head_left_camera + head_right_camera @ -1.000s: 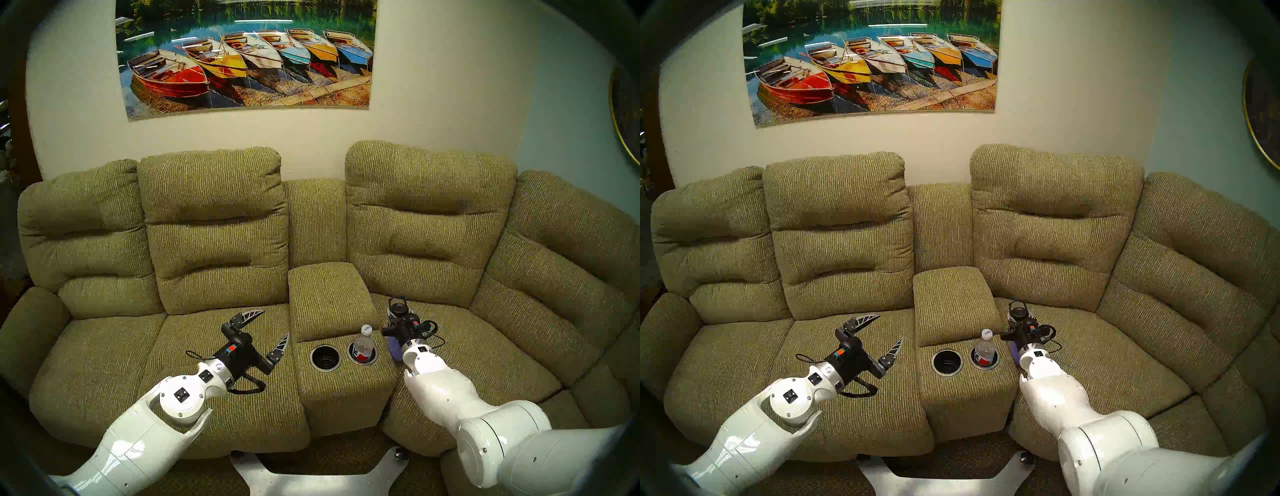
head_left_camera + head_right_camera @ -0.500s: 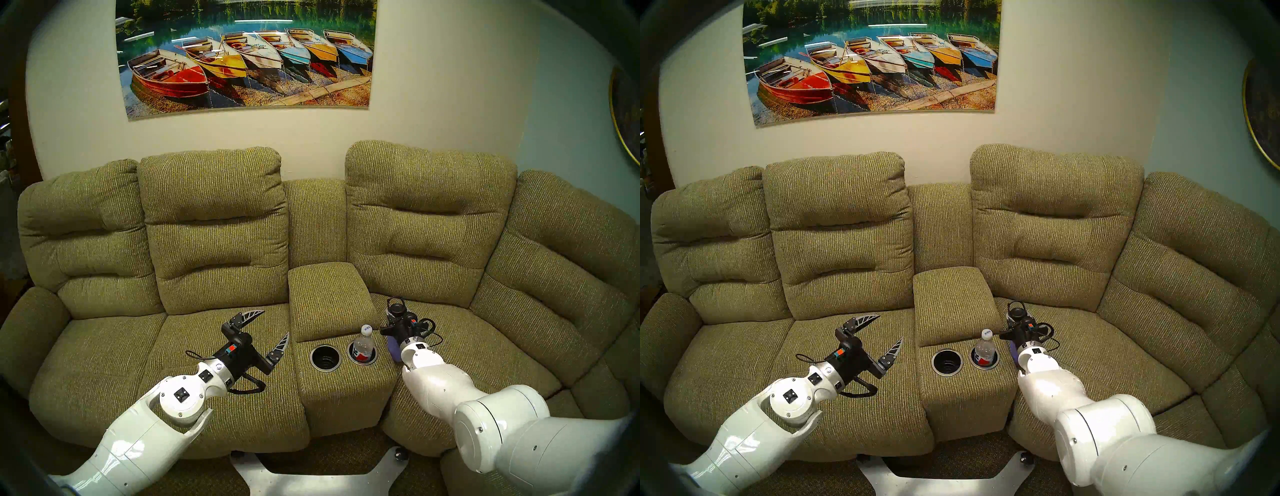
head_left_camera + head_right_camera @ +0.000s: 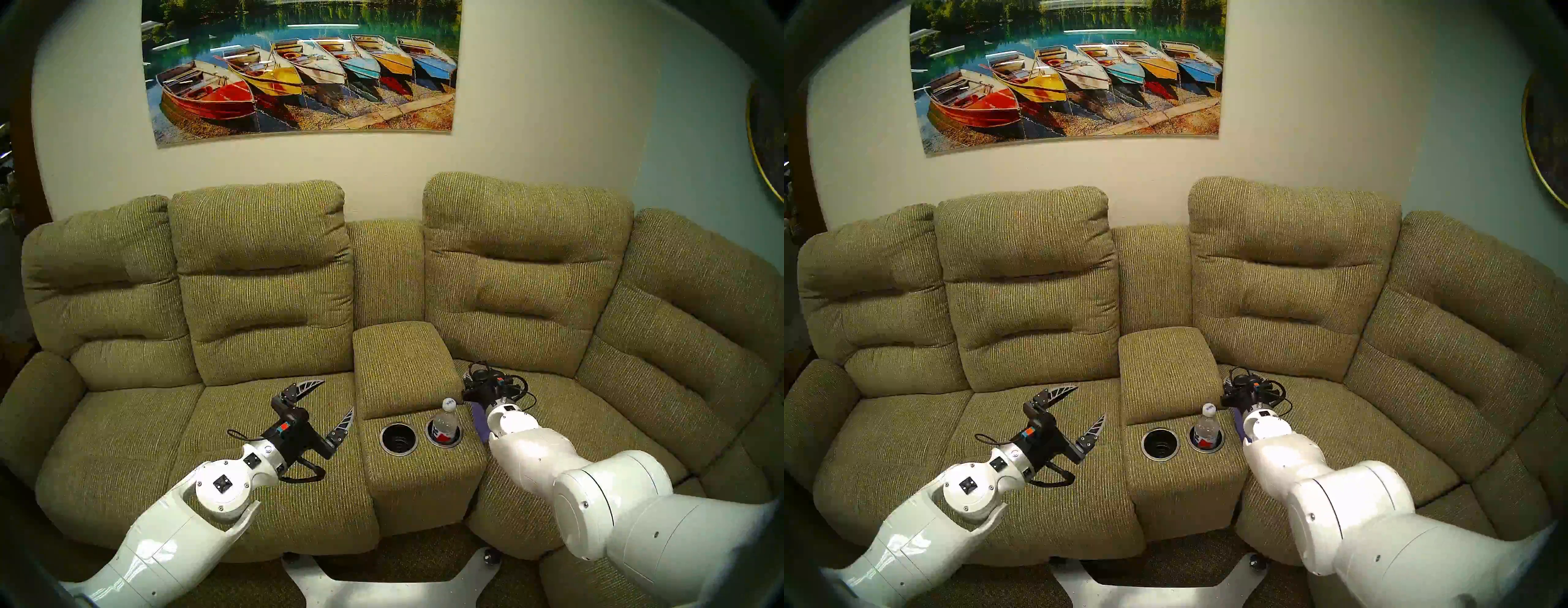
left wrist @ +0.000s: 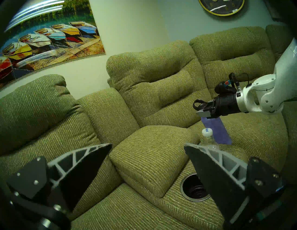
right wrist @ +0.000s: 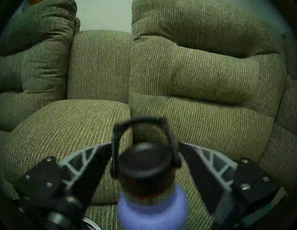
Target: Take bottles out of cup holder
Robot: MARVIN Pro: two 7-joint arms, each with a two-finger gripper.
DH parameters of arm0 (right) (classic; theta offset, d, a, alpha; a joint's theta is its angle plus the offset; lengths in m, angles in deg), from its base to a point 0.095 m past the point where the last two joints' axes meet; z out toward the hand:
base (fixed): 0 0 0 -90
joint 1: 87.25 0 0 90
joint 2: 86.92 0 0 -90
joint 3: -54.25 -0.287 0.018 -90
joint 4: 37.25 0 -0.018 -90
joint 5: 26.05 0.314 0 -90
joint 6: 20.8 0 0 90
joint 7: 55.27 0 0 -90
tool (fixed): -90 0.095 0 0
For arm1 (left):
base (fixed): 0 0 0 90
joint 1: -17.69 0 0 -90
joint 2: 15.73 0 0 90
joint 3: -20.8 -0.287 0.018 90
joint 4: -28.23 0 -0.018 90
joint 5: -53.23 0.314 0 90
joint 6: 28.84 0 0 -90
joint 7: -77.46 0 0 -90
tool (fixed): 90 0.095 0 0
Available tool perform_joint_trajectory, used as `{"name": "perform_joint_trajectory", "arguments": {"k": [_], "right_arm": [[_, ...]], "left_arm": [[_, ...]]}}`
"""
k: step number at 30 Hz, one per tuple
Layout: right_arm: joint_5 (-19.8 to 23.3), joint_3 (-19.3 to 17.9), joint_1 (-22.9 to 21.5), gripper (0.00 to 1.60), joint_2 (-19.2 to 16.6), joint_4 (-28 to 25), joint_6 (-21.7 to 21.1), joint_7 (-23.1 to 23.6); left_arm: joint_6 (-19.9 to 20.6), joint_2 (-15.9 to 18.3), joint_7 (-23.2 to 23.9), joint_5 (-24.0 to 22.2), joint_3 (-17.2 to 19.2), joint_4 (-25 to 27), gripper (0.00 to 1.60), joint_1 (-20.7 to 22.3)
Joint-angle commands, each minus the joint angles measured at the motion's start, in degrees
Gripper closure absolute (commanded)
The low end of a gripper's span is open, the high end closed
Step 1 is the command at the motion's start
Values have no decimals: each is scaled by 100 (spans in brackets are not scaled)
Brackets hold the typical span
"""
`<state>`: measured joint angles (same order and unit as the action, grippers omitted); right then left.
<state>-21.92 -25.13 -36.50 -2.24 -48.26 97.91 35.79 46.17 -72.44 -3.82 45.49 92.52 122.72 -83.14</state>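
Note:
My right gripper point(image 3: 481, 375) is opening around the black cap of the lavender flask point(image 3: 479, 420). The flask leans tilted on the right seat cushion, just right of the console. The right wrist view shows the fingers point(image 5: 197, 160) flanking the cap and the flask point(image 5: 152, 208) below. The clear bottle point(image 3: 445, 420) with a white cap stands upright in the right well of the cup holder point(image 3: 444, 446). The left well point(image 3: 399, 453) holds nothing. My left gripper point(image 3: 337, 395) is open and empty above the left seat cushion, left of the console. The left wrist view shows the flask point(image 4: 215, 128) and the bottle point(image 4: 207, 136).
The padded console lid point(image 3: 403, 365) rises just behind the wells. Sofa backrests point(image 3: 509, 276) stand behind both seats. The robot's metal base point(image 3: 394, 590) sits on the floor in front. A boat picture point(image 3: 301, 68) hangs on the wall.
My right gripper has carried the flask back and slightly left along the console's right side, and the right elbow has swung left. The left arm has not moved.

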Motion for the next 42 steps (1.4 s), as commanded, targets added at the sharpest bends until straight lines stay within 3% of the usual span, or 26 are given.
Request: {"name": "perform_joint_trajectory", "arguments": {"k": [1, 9, 11, 12, 14, 24, 31, 42], "right_arm": [[-19, -3, -431, 0, 28, -167, 149, -72], [-140, 38, -304, 0, -4, -444, 850, -91], [-191, 77, -152, 0, -25, -649, 996, -31], [-200, 91, -83, 0, -31, -616, 1428, 84], [-179, 78, 129, 0, -51, -920, 1280, 186], [-183, 42, 996, 0, -175, -1732, 2147, 274], [-155, -103, 1412, 0, -334, -2259, 2301, 54], [-102, -143, 1864, 0, -256, -3069, 2198, 55]], "left_arm": [[-42, 0, 10, 10, -6, 101, 0, 19], [-49, 14, 2, 8, -12, 117, 0, 13], [-51, 18, 0, 9, -13, 122, 0, 10], [-52, 21, -2, 9, -13, 125, 0, 8], [-52, 23, -4, 8, -14, 127, 0, 7], [-46, 24, -10, -1, -26, 109, 0, 22], [-47, 30, -16, -6, -34, 109, 0, 25], [-47, 39, -26, -13, -44, 108, 0, 30]]}}
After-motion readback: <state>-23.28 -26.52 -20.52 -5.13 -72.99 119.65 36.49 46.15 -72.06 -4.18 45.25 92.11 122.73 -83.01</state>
